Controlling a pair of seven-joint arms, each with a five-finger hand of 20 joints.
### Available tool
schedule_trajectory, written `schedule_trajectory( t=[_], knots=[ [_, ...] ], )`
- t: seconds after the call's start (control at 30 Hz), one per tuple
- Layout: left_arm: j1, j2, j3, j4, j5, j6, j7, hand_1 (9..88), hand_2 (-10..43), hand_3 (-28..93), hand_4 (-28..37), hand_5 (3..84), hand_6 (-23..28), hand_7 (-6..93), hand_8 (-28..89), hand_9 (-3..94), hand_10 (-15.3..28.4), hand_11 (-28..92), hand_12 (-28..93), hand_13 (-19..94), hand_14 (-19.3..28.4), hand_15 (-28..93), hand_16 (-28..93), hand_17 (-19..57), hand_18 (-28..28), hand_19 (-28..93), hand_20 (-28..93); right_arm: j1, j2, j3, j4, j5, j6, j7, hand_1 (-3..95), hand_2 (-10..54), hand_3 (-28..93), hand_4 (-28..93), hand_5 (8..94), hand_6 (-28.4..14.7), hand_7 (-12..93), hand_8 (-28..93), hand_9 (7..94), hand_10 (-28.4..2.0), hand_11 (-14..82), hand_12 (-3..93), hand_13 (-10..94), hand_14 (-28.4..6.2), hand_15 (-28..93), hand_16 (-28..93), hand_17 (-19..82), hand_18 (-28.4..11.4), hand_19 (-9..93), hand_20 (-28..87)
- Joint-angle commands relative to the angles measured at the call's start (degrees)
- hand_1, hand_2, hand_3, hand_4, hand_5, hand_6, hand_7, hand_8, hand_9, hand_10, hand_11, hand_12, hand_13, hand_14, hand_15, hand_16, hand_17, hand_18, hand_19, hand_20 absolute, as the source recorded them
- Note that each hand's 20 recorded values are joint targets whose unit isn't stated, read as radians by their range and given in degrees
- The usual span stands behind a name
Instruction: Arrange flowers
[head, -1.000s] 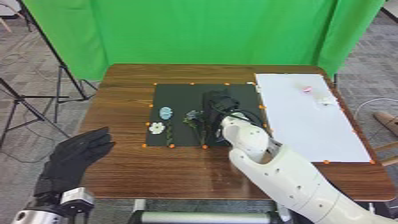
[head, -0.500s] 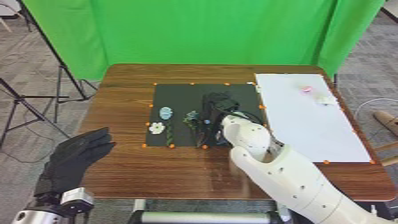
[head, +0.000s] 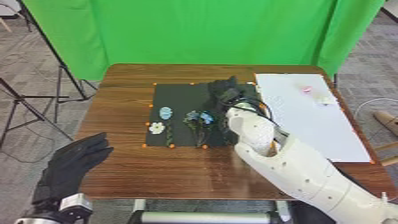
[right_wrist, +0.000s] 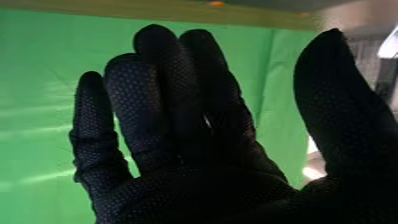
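A black mat (head: 187, 95) lies on the brown wooden table (head: 124, 165), and its edge is marked with small orange dots. Close to the mat's left edge, and on it, are a light blue flower (head: 166, 113) and, on the near side of that, a white flower (head: 157, 128). Near the middle of the mat is a bunch of blue flowers (head: 206, 118), close together, with dark green stems (head: 201, 135) running toward the mat's near edge.

The right hand (head: 225, 95) is over the right part of the mat, to the right of the blue flowers and a little farther off, its arm coming in across the mat's near right corner. Its fingers (right_wrist: 160, 75) are extended and close beside one another, with the thumb (right_wrist: 342, 100) spread well apart from them. The left hand (head: 75, 159) is to the left of the mat and nearer than it, its fingers straight and mostly together, pointing forward.

Just right of the mat lies a white sheet (head: 298, 132); on its far part are a small pink flower (head: 306, 89) and a small white blossom (head: 328, 100). Beyond the mat and the table hangs a green curtain (head: 213, 37).
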Motion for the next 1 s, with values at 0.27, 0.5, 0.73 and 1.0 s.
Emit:
schedule_trajectory(
  t=[0.27, 0.5, 0.73, 1.0],
  knots=[
    [3.0, 2.63, 0.95, -0.59, -1.84, 2.12, 3.74, 26.6, 3.5, 82, -14.5, 46.0, 13.6, 13.8, -8, 37.1, 21.2, 34, 9, 26, 26.8, 54, -10, -9.3, 21.5, 56, 17, -1.2, 19.8, 16.3, 1.6, 5.2, -11.1, -0.6, 22.5, -3.3, 85, -28, 49.0, -5.9, 14, -12, 46.7, -18.9, 29.3, 18.5, 39, -18.7, 74, 15, 10, -24.3, 71, 27],
    [1.7, 2.20, 1.74, -0.41, -1.29, 1.65, 3.36, 26.5, 3.4, 82, -14.4, 46.2, 13.8, 13.5, -8, 37.1, 21.3, 34, 9, 26, 27.0, 54, -10, -9.3, 21.6, 56, 17, -3.7, 21.7, 22.4, 4.5, 7.1, -14.1, 3.6, 22.5, -4.5, 85, -28, 43.2, -6.6, 13, -11, 41.7, -18.4, 20.7, 18.0, 40, -17.7, 74, 13, 13, -23.7, 73, 28],
    [1.3, 0.18, 0.99, -0.58, 0.33, 0.46, 1.88, 26.4, 3.4, 82, -14.3, 46.1, 13.8, 13.4, -8, 37.1, 21.3, 34, 10, 26, 27.1, 54, -10, -9.3, 21.6, 56, 17, -6.2, 18.2, 27.6, 7.6, 4.0, -19.8, -1.1, 22.9, -5.1, 85, -28, 40.0, -6.7, 13, -11, 38.8, -18.0, 19.3, 18.4, 41, -16.3, 74, 13, 14, -23.0, 74, 28],
    [-1.0, -1.05, 1.17, -0.29, 1.47, -1.12, -0.45, 26.6, 3.3, 82, -14.4, 46.1, 13.8, 13.3, -8, 37.0, 21.2, 34, 10, 26, 27.0, 54, -10, -9.3, 21.6, 56, 17, -8.8, 16.8, 27.7, 7.0, 2.4, -20.3, -0.1, 23.0, -5.6, 86, -28, 40.0, -6.2, 14, -11, 39.5, -16.7, 19.2, 18.1, 42, -15.7, 75, 13, 14, -22.8, 74, 29]
  ],
)
